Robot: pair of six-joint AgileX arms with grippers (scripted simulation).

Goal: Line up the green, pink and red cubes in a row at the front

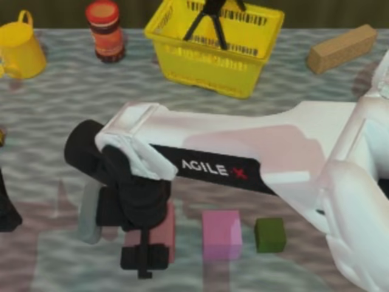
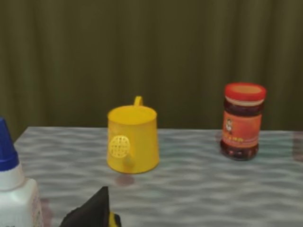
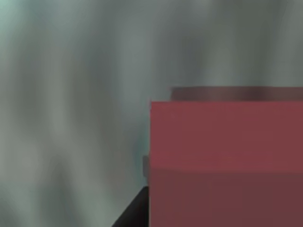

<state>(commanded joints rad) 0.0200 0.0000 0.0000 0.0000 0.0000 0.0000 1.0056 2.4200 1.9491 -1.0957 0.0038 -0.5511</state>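
Note:
Three cubes sit in a row near the table's front edge. The red cube (image 1: 168, 226) is at the left, the pink cube (image 1: 221, 234) in the middle and the small green cube (image 1: 270, 235) at the right, with small gaps between them. My right arm reaches across from the right, and my right gripper (image 1: 144, 257) hangs over the red cube, covering most of it. In the right wrist view the red cube (image 3: 227, 156) rests on the table with a black finger (image 3: 137, 210) flush against its side. My left arm (image 1: 7, 213) stays parked at the table's left edge.
A yellow basket (image 1: 182, 61) stands at the back centre and a red-lidded jar (image 1: 105, 30) to its left. A yellow watering can (image 1: 21, 52) is at the back left and a tan brick block (image 1: 341, 48) at the back right. A white bottle with a blue cap (image 2: 14, 189) stands near the left arm.

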